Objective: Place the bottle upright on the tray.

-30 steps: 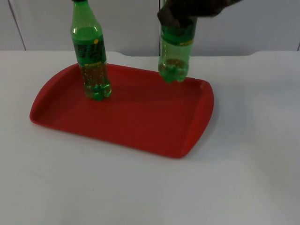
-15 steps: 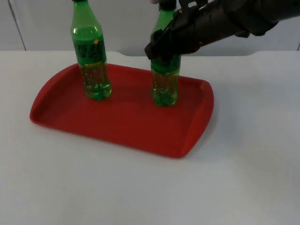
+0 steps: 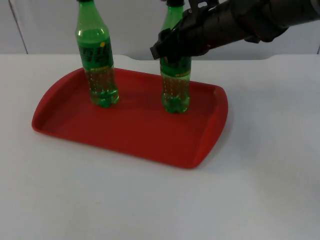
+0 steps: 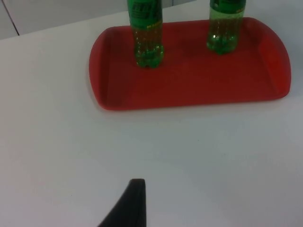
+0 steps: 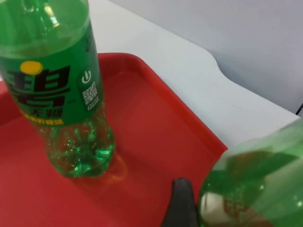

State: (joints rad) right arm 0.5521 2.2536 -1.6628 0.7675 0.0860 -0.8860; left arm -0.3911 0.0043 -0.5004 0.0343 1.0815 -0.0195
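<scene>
A red tray lies on the white table. Two green bottles stand upright on it. One bottle is at the tray's back left, free of any gripper. The other bottle rests its base on the tray's back right, and my right gripper is shut on its upper body from the right. In the right wrist view the held bottle is close beside a black fingertip, with the free bottle behind it on the tray. My left gripper waits over bare table in front of the tray.
White table surrounds the tray on all sides, with wide free room in front and to the right. The grey partition wall rises just behind the tray's back rim.
The held bottle came down from above the tray's back right rim and slightly left, and its base now rests on the tray. The right arm followed it in. The other bottle stayed put.
</scene>
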